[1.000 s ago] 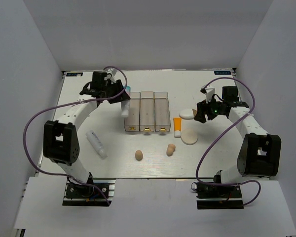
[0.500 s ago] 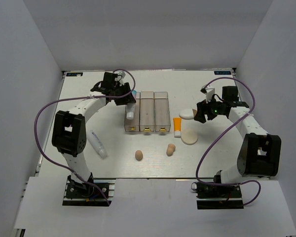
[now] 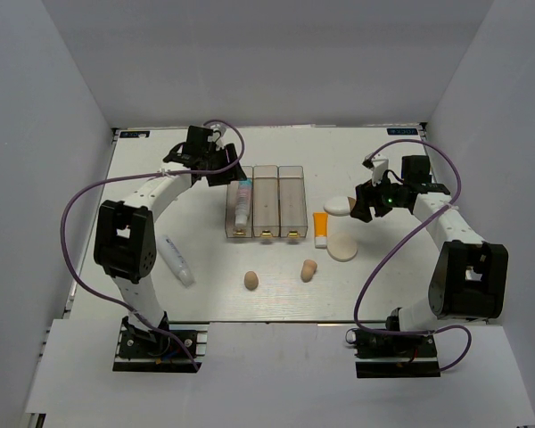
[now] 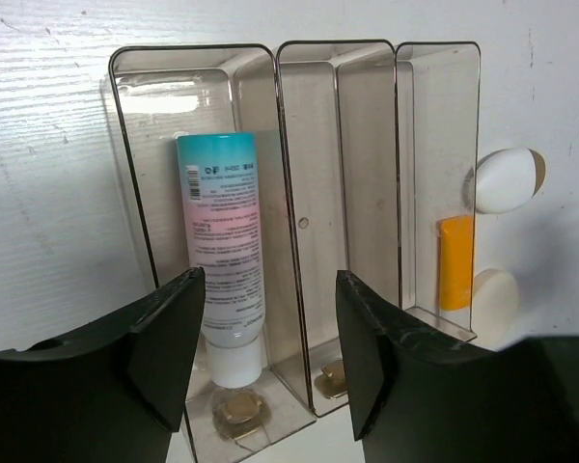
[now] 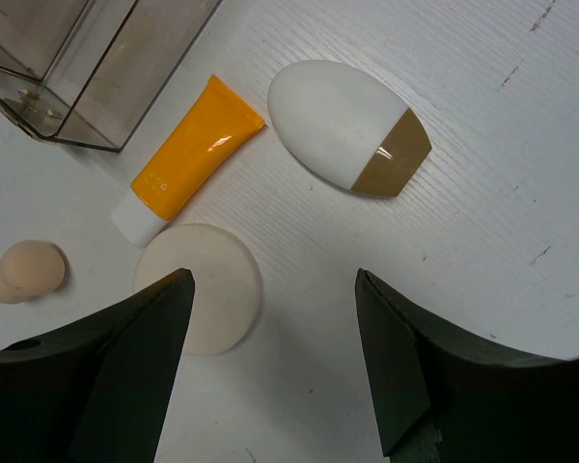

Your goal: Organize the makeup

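A white tube with blue and pink marks [image 3: 242, 203] lies inside the leftmost clear bin [image 3: 229, 214], cap toward the near end; it also shows in the left wrist view [image 4: 224, 251]. My left gripper [image 3: 218, 166] is open and empty just behind that bin [image 4: 268, 282]. My right gripper [image 3: 364, 203] is open and empty above the bare table [image 5: 275, 280], between the round cream puff [image 5: 198, 286] and the white-tan oval [image 5: 343, 125]. The orange white-capped tube [image 5: 188, 159] lies beside the puff. Two beige sponges [image 3: 251, 280] [image 3: 308, 269] lie near the front.
The middle bin [image 3: 266, 201] and the right bin [image 3: 292, 201] hold nothing. A second white tube [image 3: 175, 259] lies on the table at the front left. White walls close in the table on three sides.
My left gripper carried the blue-pink tube over the leftmost bin and let it go. The tube now lies in the bin and the jaws are open. The right arm has not moved.
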Tool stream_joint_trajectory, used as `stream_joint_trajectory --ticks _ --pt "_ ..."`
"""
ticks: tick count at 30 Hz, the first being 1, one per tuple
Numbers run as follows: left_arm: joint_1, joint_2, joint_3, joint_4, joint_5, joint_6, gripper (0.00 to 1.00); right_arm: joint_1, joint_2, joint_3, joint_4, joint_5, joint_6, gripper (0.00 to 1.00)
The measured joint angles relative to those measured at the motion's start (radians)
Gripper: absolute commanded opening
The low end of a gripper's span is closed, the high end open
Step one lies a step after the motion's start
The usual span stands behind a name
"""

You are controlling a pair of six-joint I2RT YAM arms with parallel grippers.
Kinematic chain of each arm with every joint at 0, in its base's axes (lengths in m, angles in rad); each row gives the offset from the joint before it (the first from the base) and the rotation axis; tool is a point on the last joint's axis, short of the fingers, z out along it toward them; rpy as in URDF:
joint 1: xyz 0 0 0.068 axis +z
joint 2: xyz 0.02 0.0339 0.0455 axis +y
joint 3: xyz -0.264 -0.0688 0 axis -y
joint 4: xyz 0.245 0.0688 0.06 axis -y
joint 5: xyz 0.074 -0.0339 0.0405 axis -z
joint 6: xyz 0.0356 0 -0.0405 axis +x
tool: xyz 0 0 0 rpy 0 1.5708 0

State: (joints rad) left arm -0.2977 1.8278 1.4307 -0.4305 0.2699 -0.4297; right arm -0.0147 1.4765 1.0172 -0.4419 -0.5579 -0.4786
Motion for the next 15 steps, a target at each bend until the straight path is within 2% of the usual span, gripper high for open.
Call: stream_joint_trajectory --ticks 4,7,8,10,11,13,14,15 --pt "0.000 0.000 0.001 0.000 -0.003 -0.005 0.62 0.000 0.000 0.000 0.000 0.000 0.000 0.74" --pt "-0.001 -0.007 0.000 -0.009 -0.031 -0.024 0.34 0.000 0.000 0.000 0.000 0.000 0.000 0.74" --pt "-0.001 -0.018 -0.007 -0.010 -0.050 -0.034 0.16 0.000 0.000 0.000 0.000 0.000 0.000 0.73" --pt "0.000 -0.079 -0.065 -0.011 -0.097 -0.056 0.05 0.000 0.000 0.000 0.000 0.000 -0.003 0.68" --pt "0.001 -0.119 -0.097 -0.027 -0.115 -0.072 0.03 0.000 0.000 -0.001 0.001 0.000 -0.005 0.65" --pt "0.005 -0.241 -0.187 -0.060 -0.185 -0.105 0.02 0.000 0.000 -0.003 0.003 -0.003 -0.011 0.46" --pt "0.007 -0.301 -0.222 -0.086 -0.215 -0.120 0.06 0.000 0.000 -0.006 0.005 -0.007 -0.014 0.35" --pt "0.008 -0.369 -0.259 -0.113 -0.251 -0.141 0.25 0.000 0.000 -0.010 0.006 -0.012 -0.016 0.17"
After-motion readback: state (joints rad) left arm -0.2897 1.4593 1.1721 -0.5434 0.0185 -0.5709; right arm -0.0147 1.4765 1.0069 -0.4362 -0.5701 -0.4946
